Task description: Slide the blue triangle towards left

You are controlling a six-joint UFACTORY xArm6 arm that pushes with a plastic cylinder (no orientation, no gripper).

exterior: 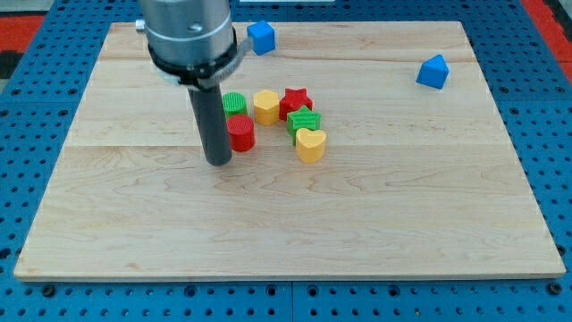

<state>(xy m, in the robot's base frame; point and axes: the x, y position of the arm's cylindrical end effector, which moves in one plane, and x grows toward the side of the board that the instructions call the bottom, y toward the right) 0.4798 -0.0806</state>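
Observation:
The blue triangle (433,72) sits near the view's upper right on the wooden board (286,224). My tip (218,163) rests on the board left of centre, far to the left of the blue triangle. It stands just left of a red cylinder (240,132), close to touching it.
A cluster lies right of my tip: a green cylinder (234,103), a yellow hexagon (265,106), a red star (296,100), a green block (305,121) and a yellow heart (311,144). A blue cube (261,38) sits at the top edge.

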